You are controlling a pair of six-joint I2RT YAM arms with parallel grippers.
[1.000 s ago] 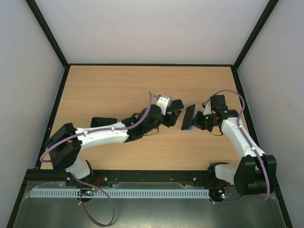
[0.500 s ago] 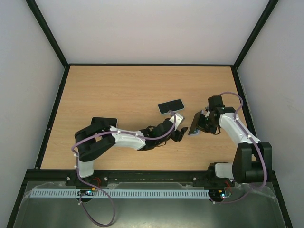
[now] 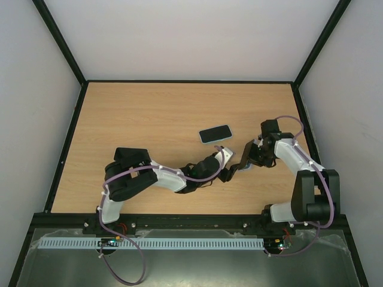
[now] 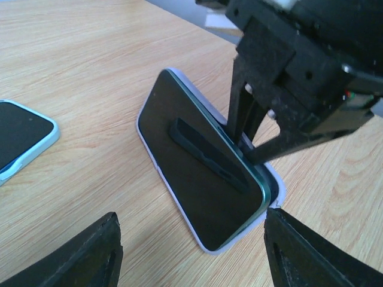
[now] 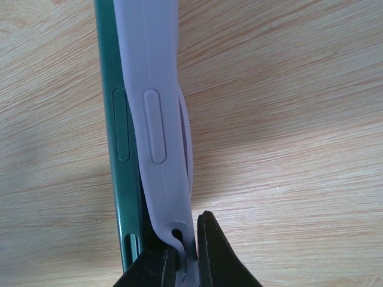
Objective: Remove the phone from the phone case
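A phone [image 4: 197, 170] with a dark screen and green edge [image 5: 119, 149] sits in a lavender case [image 5: 158, 131]. It stands tilted on its long edge on the table, right of centre in the top view [image 3: 243, 155]. My right gripper [image 5: 187, 257] is shut on the case's rim, and there the case is peeled away from the phone's edge. It also shows in the top view [image 3: 254, 156]. My left gripper [image 4: 191, 254] is open and empty, low over the table just in front of the phone's screen, not touching it. It shows in the top view [image 3: 230, 173].
A second phone in a light blue case [image 3: 215, 134] lies flat on the table behind the left gripper and shows at the left edge of the left wrist view [image 4: 18, 137]. The wooden table [image 3: 149, 113] has black frame rails along its sides.
My left gripper has left the blue-cased phone lying on the table and moved nearer and lower, facing the other phone. My right gripper has tipped the lavender-cased phone lower.
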